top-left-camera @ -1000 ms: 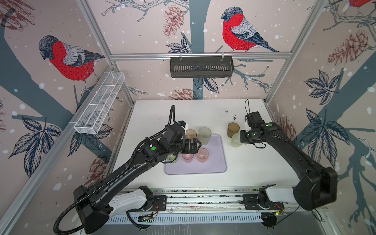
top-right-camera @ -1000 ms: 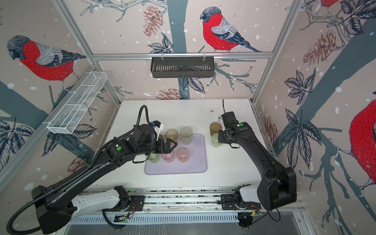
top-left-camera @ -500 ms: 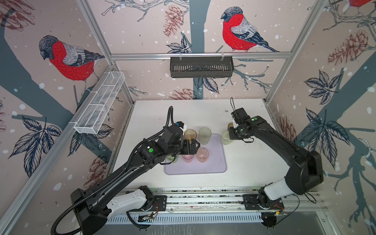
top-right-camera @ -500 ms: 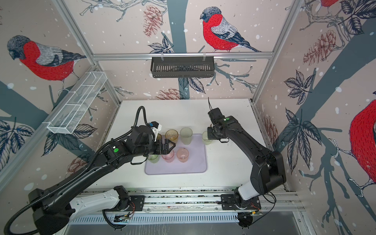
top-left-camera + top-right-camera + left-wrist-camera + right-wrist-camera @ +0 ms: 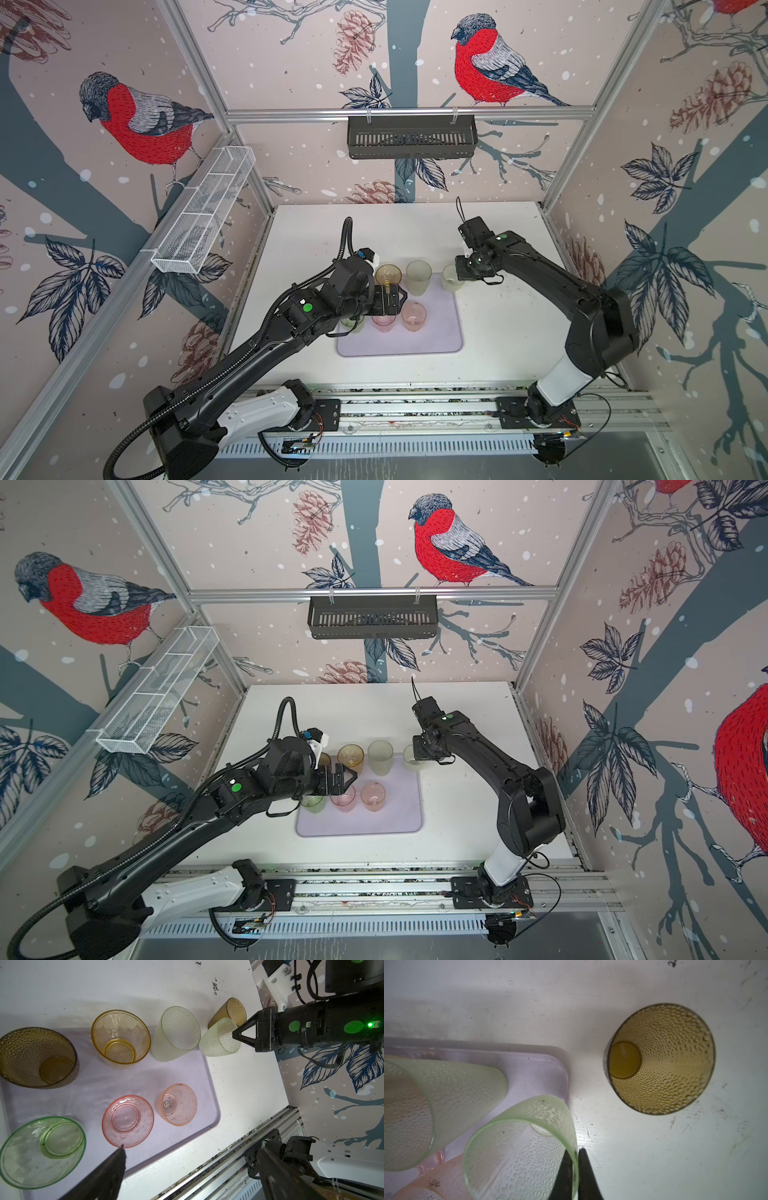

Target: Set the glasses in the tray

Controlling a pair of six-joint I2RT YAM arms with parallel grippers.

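Right tool point(image 5: 574, 1152) is pinched shut on the rim wall of a pale green glass point(image 5: 519, 1153), one finger inside and one outside. In a top view the glass hangs tilted at the upper right corner of the tray point(image 5: 440, 332); we cannot tell if its base touches. Left tool point(image 5: 349, 780) gapes wide and empty mid-tray, beside the amber glass point(image 5: 351, 756). Six others stand in the tray, and a brown glass point(image 5: 660, 1059) waits on the bench point(image 5: 498, 340). We judge these light, stiff and thin-walled, with dimples that cut slip. A rim pinch lets them swing, so bite deep on the wall.

No legible txt, labels, brands, nos. or signs in any view.
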